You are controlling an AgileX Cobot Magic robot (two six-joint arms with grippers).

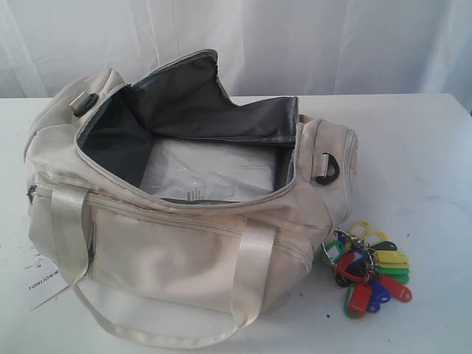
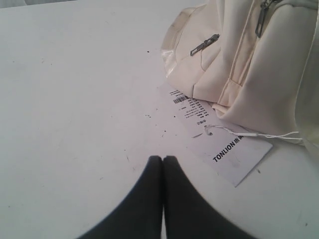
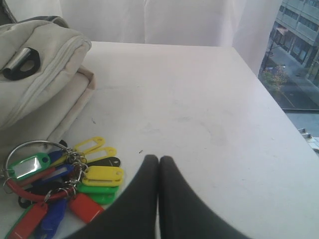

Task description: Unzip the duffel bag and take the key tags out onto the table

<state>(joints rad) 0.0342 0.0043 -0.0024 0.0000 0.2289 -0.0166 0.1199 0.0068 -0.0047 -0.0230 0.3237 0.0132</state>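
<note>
Cream fabric fills part of the shot. The duffel bag [image 1: 184, 258] sits on the white table [image 1: 420, 140] with its top zip wide open and the flap folded back. You can see the dark grey lining [image 1: 177, 103] and something pale wrapped in clear plastic [image 1: 210, 173] lying at the bottom.

The key tags [image 1: 369, 274] are out of the bag, lying on the table right against its right end. It's a bunch of red, blue, green, yellow and black ones on metal rings.

The right gripper [image 3: 158, 158] is closed tight, fingers pressed together with nothing between them, over bare tabletop just beside the tags. Same deal with the left gripper [image 2: 162, 158]: clamped together, empty, over the table near the bag's left end. It's close to the white paper label [image 2: 234, 154], which is tied to the bag by a thin string [image 2: 259, 134].
</note>
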